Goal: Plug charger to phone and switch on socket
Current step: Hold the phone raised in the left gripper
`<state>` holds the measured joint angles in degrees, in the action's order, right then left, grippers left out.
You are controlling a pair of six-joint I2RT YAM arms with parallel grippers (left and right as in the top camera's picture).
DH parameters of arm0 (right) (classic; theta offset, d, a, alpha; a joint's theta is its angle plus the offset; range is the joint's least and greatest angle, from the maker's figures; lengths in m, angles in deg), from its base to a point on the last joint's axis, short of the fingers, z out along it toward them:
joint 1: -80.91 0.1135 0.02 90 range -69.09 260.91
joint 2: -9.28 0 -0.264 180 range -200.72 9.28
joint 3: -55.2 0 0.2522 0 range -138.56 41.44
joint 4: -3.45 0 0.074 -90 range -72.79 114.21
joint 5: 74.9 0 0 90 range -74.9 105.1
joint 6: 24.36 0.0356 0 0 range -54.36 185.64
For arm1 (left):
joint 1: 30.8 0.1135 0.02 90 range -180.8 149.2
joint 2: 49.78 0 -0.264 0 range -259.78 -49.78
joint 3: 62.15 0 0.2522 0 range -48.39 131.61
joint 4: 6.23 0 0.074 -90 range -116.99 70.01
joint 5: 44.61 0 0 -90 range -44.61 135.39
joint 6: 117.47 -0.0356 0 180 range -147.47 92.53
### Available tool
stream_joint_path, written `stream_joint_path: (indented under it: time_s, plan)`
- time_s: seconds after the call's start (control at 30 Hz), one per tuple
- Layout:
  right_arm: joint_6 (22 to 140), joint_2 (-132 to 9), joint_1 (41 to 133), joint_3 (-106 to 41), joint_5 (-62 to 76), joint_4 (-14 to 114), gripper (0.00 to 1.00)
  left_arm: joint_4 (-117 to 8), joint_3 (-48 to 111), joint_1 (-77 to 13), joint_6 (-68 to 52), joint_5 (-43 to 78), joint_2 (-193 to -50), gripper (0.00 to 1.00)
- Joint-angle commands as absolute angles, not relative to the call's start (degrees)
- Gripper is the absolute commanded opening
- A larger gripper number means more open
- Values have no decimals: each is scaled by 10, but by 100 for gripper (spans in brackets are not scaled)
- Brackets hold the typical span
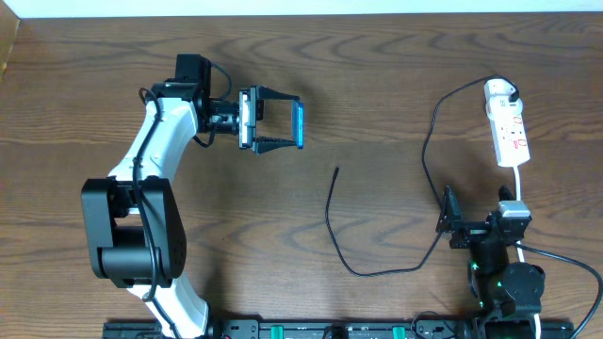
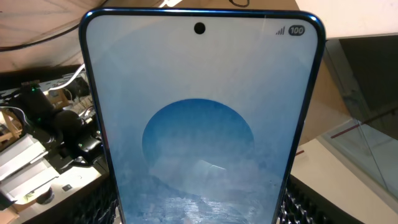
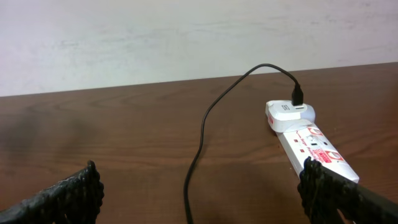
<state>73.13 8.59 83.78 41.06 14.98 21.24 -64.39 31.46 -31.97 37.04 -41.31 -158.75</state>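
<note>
The brown wood-grain bench (image 1: 377, 75) runs to a pale wall at its far edge. On the left, the left pincer (image 1: 292, 122) pinches the phone (image 1: 299, 124), held on edge. Near right, the right pincer (image 1: 445, 213) is spread and empty. Far right lies the socket (image 1: 509, 127) with the charger (image 3: 203, 140) plugged in. Its tip (image 1: 337, 170) lies loose mid-bench, so plugging remains, and probably switching too.

Wood surface (image 1: 377, 75), pale wall (image 3: 186, 37).
The wall stands beyond the right fingers (image 3: 68, 196), at the surface's far edge.
</note>
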Motion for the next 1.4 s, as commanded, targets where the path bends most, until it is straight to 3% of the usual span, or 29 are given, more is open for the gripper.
stream_joint_path:
  time_s: [0.0,1.37]
  plan:
    - [737,89,843,411,156,215,99,-645,322,-317,372,-440,-1571,8]
    - [737,89,843,411,156,215,99,-644,322,-317,399,-439,-1571,7]
